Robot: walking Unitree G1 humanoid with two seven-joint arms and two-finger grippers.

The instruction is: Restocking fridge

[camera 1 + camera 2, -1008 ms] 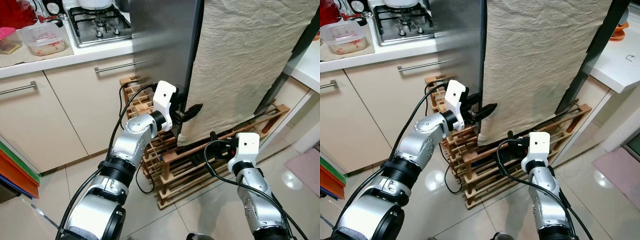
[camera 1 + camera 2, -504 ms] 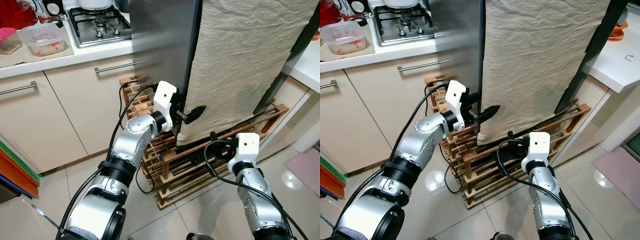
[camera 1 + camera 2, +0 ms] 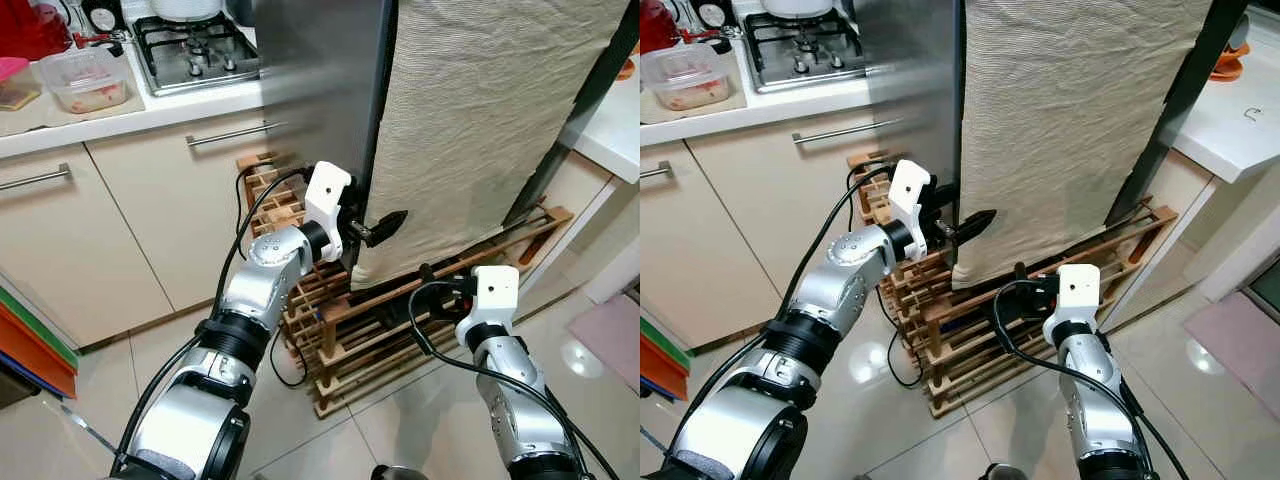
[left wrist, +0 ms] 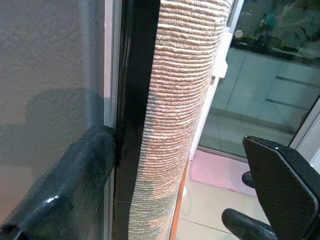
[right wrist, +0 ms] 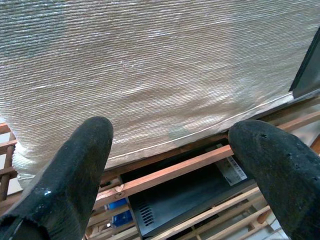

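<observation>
On the far left, the counter (image 3: 90, 115) is carrying a plastic food box (image 3: 85, 78) beside the hob (image 3: 195, 50). Right of it, the left end effector (image 3: 372, 229) is reaching to the edge of the steel fridge (image 3: 320, 80), its 2 fingers spread astride the door's dark edge and the beige cloth (image 3: 480, 120) draped over it. Lower right, the right end effector (image 3: 432, 288) is hovering with fingers spread before the wooden rack (image 3: 360, 330) under the cloth.

Fridge (image 3: 320, 80) – brushed metal, dull sheen; cloth (image 3: 480, 120) – ribbed beige weave; rack (image 3: 340, 330) – bare wood; floor (image 3: 400, 420) – glossy tile.
</observation>
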